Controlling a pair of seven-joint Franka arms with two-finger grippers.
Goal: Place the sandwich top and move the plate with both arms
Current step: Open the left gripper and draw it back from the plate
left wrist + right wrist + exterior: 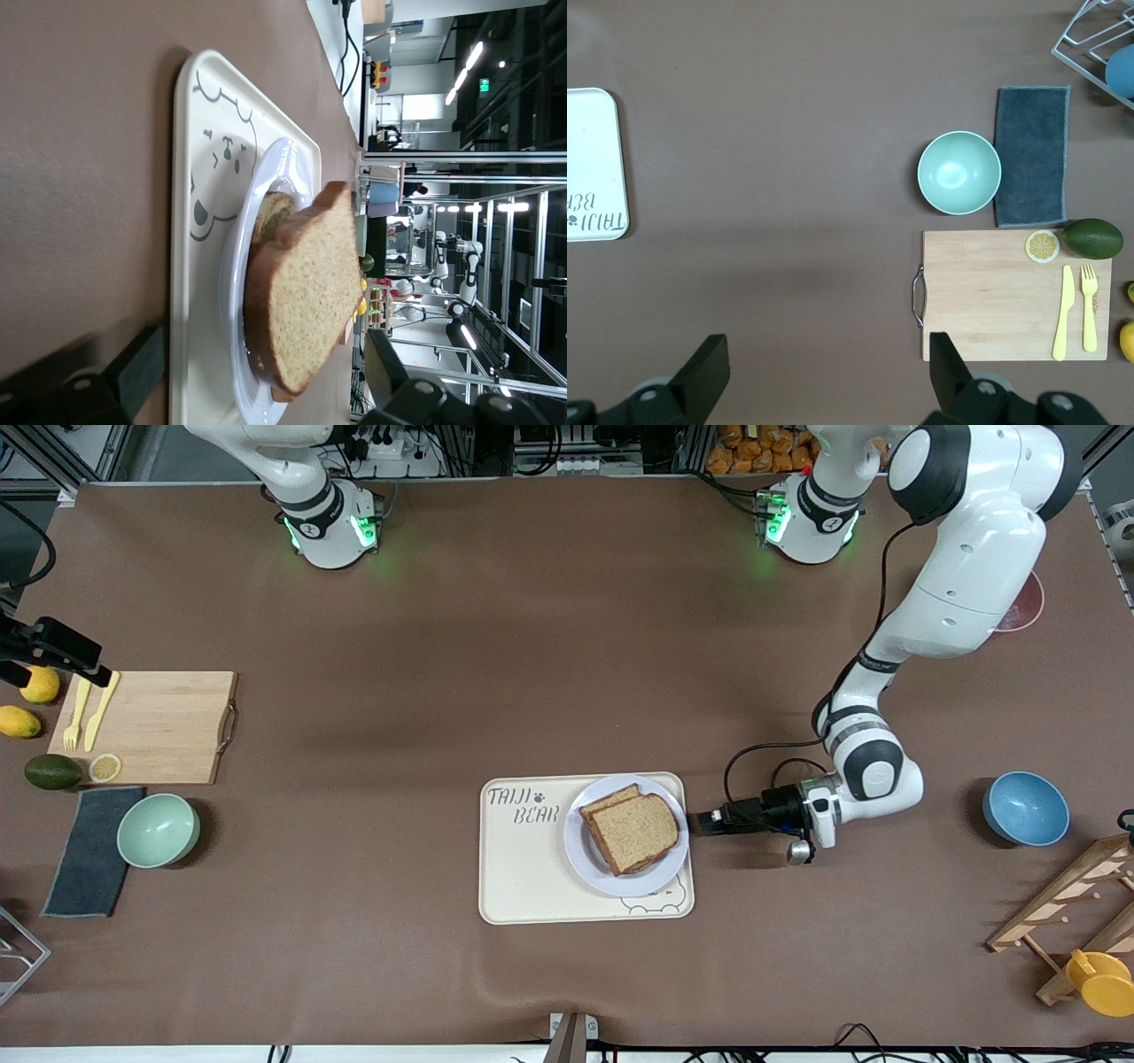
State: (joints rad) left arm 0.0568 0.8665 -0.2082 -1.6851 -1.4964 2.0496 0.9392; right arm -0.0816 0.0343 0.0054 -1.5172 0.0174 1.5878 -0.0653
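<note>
The sandwich top (635, 831), a speckled tan slice, lies on the sandwich on the pale plate (660, 877), which sits on the cream bear tray (523, 868). My left gripper (700, 823) is low at the tray's edge toward the left arm's end, beside the plate, open and holding nothing. The left wrist view shows the sandwich top (310, 292) resting tilted on the plate (283, 164), with the left gripper (266, 372) spread beside it. My right gripper (824, 363) hangs open high over bare table between tray and cutting board.
Toward the right arm's end are a cutting board (151, 726) with yellow cutlery, a green bowl (159, 829), a grey cloth (89, 850) and fruit. Toward the left arm's end stand a blue bowl (1025, 808), a wooden rack (1063, 903) and a yellow cup (1103, 981).
</note>
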